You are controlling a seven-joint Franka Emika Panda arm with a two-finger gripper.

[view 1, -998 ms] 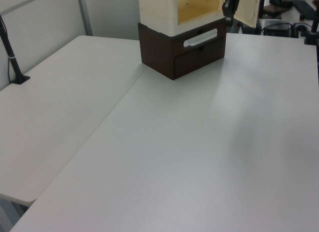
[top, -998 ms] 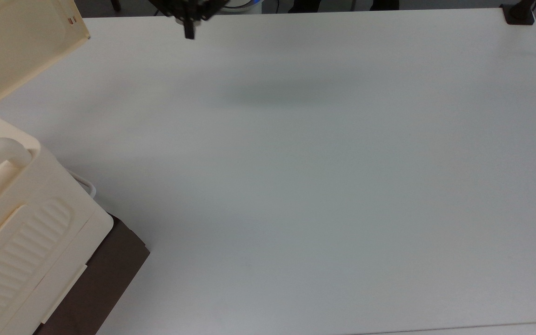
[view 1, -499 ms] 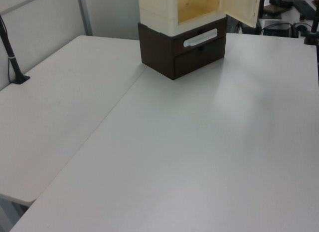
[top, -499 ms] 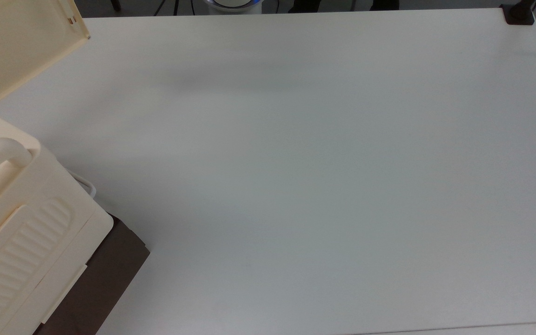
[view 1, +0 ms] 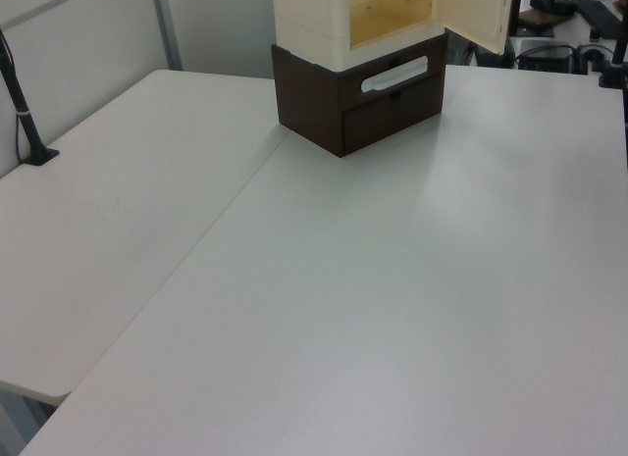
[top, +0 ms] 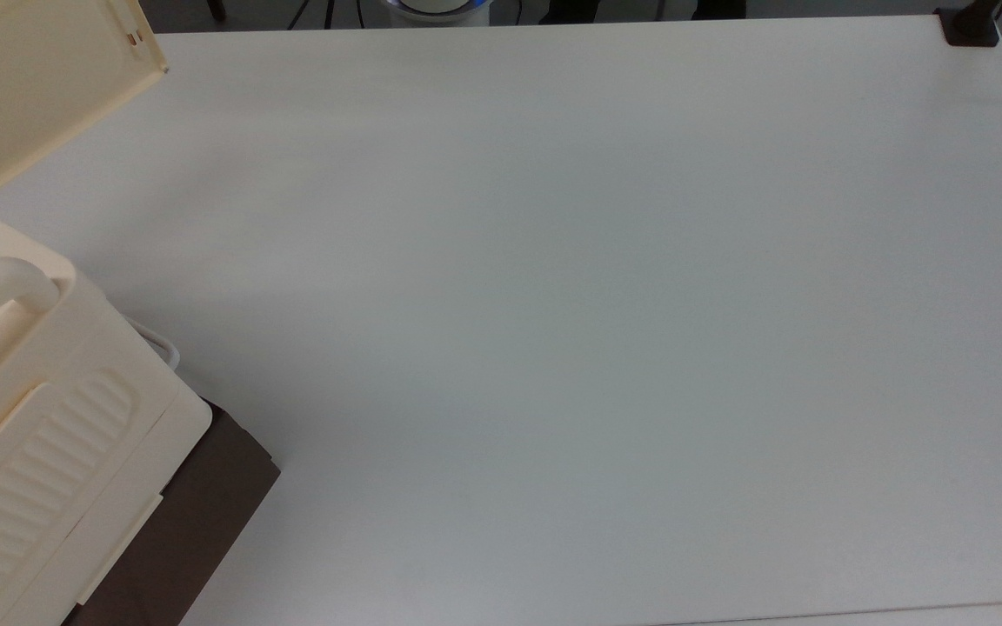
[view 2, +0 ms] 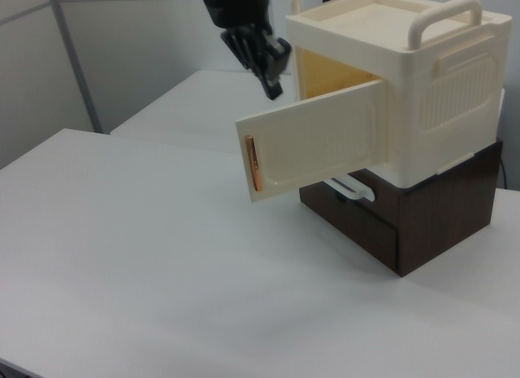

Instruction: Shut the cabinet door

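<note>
The cabinet (view 2: 422,110) is set on a dark brown drawer unit (view 2: 414,211) (on the table (top: 553,304)). The cabinet door (view 2: 317,150) is swung open. The gripper (view 2: 272,85) is held above the door's free edge; its jaws are shut.

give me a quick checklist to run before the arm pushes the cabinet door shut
1. Cabinet door open and needing the push: ok, it swings out wide from the cabinet.
2. Pincer near the door: ok, it hangs just above the door's top edge in the right view.
3. Pincer touching the door: not ok, a gap shows.
4. Pincer fingers set for pushing: ok, they are shut.
5. Door's swing path free: ok, bare table in front.
6. Cabinet seated on the dark brown drawer unit: ok.
</note>
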